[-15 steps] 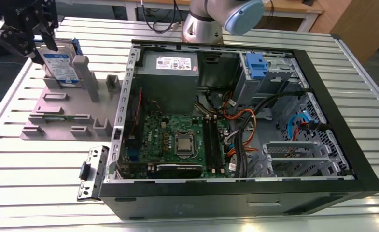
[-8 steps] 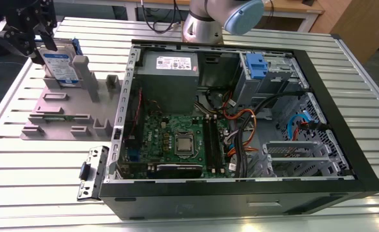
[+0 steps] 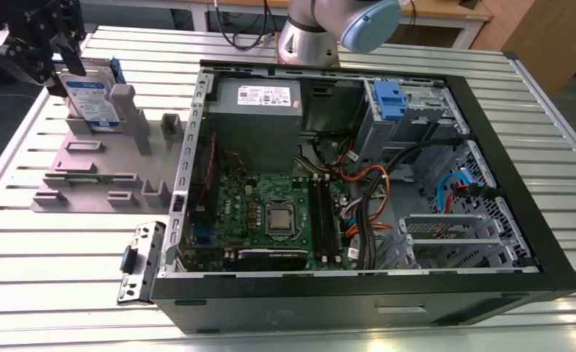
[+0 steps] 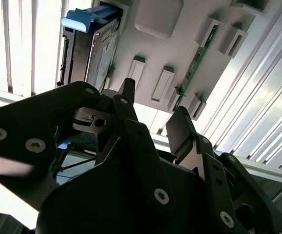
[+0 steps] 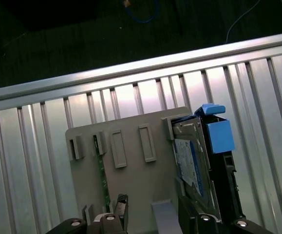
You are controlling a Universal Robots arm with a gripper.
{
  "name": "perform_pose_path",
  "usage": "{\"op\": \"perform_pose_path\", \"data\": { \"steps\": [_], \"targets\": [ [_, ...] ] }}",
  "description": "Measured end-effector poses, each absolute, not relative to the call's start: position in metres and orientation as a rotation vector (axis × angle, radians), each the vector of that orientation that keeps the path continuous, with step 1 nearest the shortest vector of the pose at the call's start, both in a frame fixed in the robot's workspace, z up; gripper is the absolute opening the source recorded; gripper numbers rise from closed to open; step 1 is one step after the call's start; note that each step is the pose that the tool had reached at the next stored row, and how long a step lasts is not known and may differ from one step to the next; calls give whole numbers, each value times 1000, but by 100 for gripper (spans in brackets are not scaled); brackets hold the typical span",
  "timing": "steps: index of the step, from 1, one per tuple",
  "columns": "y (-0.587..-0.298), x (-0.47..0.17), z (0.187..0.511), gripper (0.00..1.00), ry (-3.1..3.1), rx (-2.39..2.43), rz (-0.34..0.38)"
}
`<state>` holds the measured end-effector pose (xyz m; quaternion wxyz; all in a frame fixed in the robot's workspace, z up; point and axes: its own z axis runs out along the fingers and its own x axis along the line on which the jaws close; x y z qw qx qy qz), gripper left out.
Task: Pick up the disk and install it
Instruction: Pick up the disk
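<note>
A slatted metal worktop (image 3: 62,308) carries everything. Most of it, from the middle to the exterior view's right, is taken by an open black computer case (image 3: 366,304) lying on its side. Inside the case are a green motherboard (image 3: 268,198), a grey power-supply box (image 3: 258,110) at the far end, bundled cables (image 3: 366,183) and a drive cage with a blue latch (image 3: 390,99). The base of the robot arm (image 3: 312,33) rises at the far edge, just behind the case.

On the exterior view's left, well apart from the case opening, a grey plastic holder (image 3: 92,158) lies flat on the worktop. The disk (image 3: 90,99) stands upright on edge in a slot at the holder's far end. Its white-and-blue label faces the near side, and the blue bracket (image 5: 217,134) frames it. It has not been lifted out.

The black gripper (image 3: 58,70) hangs over the far left corner, right by the top of the disk. In the second wrist view its jaws stand apart with a clear gap between them. The disk lies off to one side of that gap, not inside it. Whether a jaw touches the disk cannot be told.

A thin green circuit strip (image 5: 101,170) sits on edge in another slot of the holder. A small grey metal bracket (image 3: 139,260) lies on the worktop by the case's near left corner.
</note>
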<state>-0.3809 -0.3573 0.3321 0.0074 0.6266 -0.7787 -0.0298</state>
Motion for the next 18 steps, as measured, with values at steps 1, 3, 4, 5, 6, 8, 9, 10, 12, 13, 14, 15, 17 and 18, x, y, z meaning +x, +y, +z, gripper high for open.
{"op": "perform_pose_path", "data": {
  "steps": [1,3,4,5,6,8,9,10,12,13,14,15,17,18],
  "targets": [
    [-357,-381,333,53,-2435,1959,-93],
    [-357,-381,333,53,-2435,1959,-93],
    [-357,-381,333,53,-2435,1959,-93],
    [-357,-381,333,53,-2435,1959,-93],
    [-357,-381,333,53,-2435,1959,-93],
    [-357,-382,333,53,-2434,1960,-93],
    [-357,-382,333,53,-2434,1961,-93],
    [-357,-382,333,53,-2434,1961,-93],
    [-356,-383,333,53,-2434,1961,-93],
    [-355,-383,333,53,-2434,1961,-93],
    [-355,-383,333,53,-2434,1961,-93],
    [-355,-383,333,53,-2434,1961,-93],
    [-354,-383,333,53,-2434,1961,-93],
    [-354,-383,333,53,-2434,1961,-93]
  ]
}}
